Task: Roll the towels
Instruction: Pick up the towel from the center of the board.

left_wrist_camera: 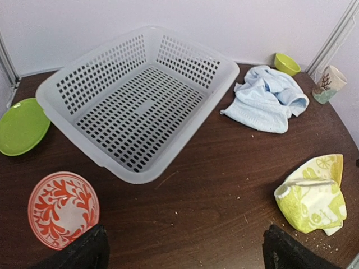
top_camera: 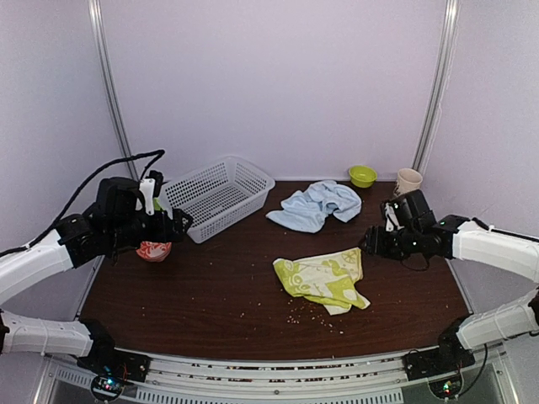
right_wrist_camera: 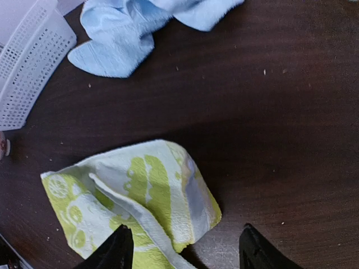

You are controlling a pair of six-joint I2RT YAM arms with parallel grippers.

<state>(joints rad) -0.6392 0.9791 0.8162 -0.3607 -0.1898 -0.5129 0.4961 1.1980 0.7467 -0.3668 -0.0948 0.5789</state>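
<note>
While the blue towel (top_camera: 316, 206) and lemon-print towel (top_camera: 324, 280) are lying crumpled (neither rolled), your left fingers (left_wrist_camera: 84, 252) and right fingers (right_wrist_camera: 112, 252) are standing apart, empty.

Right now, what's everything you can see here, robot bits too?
blue towel: one, pale blue, back middle
lemon towel: one, lime-green and yellow, centre right
basket: one, white, back left
small bowl: one, green, back right
cup: one, beige, beside small bowl
patterned bowl: one, red-white, left side
plate: one, green, left of basket
crumbs: many, pale, near lemon towel
table: one, dark brown, under everything
left pincer: one, black, open, left side
right pincer: one, black, open, by lemon towel
</note>
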